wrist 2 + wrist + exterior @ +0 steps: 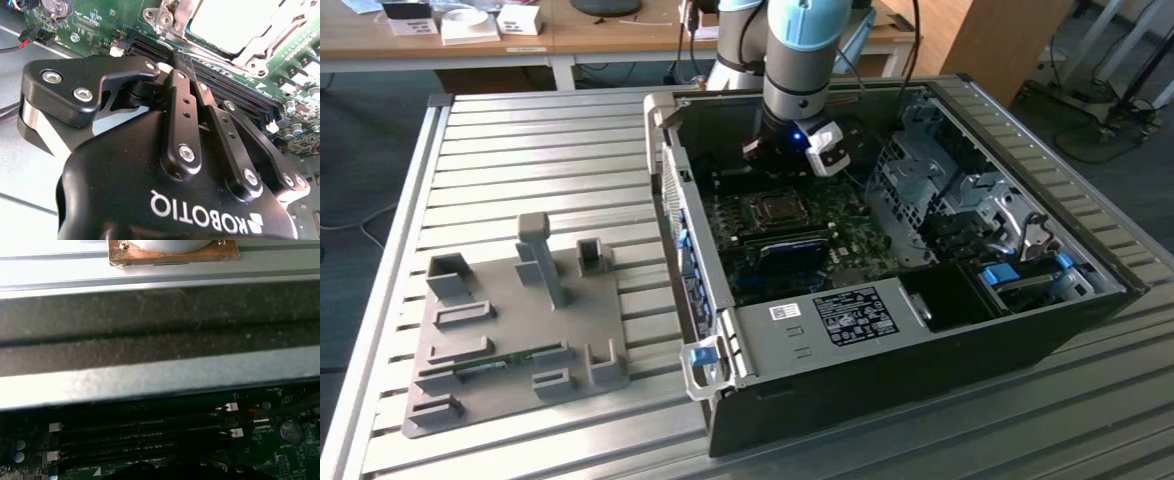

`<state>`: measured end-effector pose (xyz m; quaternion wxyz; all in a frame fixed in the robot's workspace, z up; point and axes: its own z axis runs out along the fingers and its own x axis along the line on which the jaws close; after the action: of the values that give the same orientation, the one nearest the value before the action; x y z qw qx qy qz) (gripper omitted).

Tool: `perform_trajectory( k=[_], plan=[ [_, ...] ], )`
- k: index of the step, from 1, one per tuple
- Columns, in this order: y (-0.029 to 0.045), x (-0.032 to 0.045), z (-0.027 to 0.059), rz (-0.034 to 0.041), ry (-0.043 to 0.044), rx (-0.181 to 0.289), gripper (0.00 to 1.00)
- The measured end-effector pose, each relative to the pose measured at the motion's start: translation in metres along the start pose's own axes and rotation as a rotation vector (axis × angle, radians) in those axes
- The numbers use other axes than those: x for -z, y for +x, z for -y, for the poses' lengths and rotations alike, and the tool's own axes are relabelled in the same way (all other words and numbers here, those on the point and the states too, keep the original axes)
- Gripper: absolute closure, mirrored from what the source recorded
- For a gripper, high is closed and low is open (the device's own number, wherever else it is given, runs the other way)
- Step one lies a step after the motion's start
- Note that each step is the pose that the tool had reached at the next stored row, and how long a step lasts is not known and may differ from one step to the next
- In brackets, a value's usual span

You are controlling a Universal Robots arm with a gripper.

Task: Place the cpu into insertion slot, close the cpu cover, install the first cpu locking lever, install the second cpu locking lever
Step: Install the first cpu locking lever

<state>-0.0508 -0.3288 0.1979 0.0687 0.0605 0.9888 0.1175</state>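
Note:
The cpu (pixel 781 207) sits in the motherboard socket inside the open computer case. In the second wrist view its pale silvery top (pixel 235 22) lies within the metal cpu cover (pixel 250 52), which rests flat around it. A bent metal locking lever (pixel 167 12) shows at one corner of the socket. My gripper (pixel 785 168) hangs inside the case just behind the socket in the exterior view. Its black fingertips (pixel 179 59) meet over the memory slots (pixel 225 85) beside the socket, shut, with nothing seen between them.
The case wall (pixel 667 180) and drive cages (pixel 947 190) close in around the arm. A power supply (pixel 854 315) fills the near end. A grey fixture plate (pixel 507 330) holding a memory stick (pixel 494 362) lies on the slatted table at the exterior view's left.

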Motion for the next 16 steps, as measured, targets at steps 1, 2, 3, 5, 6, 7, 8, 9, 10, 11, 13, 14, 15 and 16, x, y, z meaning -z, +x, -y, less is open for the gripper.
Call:
perform_trajectory(
  k=[1,2,3,5,6,7,8,9,10,11,13,14,15,16],
  plan=[
    [0.0,0.0,0.0001,0.0003,0.0,0.0,0.89],
    [0.0,0.0,0.0002,0.0004,0.0,0.0,0.89],
    [0.0001,0.0,0.0008,0.0011,-0.0002,0.0,0.89],
    [0.0002,-0.0002,0.0013,0.0026,-0.0003,0.001,0.89],
    [0.0003,-0.0002,0.0015,0.003,-0.0004,0.001,0.89],
    [0.0005,-0.0004,0.0016,0.0035,-0.0005,0.001,0.89],
    [0.0005,-0.0004,0.0017,0.0039,-0.0005,0.001,0.89],
    [0.0006,-0.0005,0.0018,0.0044,-0.0006,0.001,0.89],
    [0.0007,-0.0005,0.0019,0.0047,-0.0005,0.001,0.89],
    [0.0007,-0.0005,0.002,0.005,-0.0005,0.001,0.89],
    [0.0008,-0.0005,0.0021,0.0057,-0.0007,0.001,0.89],
    [0.0009,-0.0005,0.0023,0.0063,-0.0007,0.002,0.89],
    [0.0011,-0.0006,0.0024,0.0073,-0.0011,0.002,0.89],
    [0.0011,-0.0007,0.0026,0.0083,-0.0012,0.002,0.89]
  ],
)
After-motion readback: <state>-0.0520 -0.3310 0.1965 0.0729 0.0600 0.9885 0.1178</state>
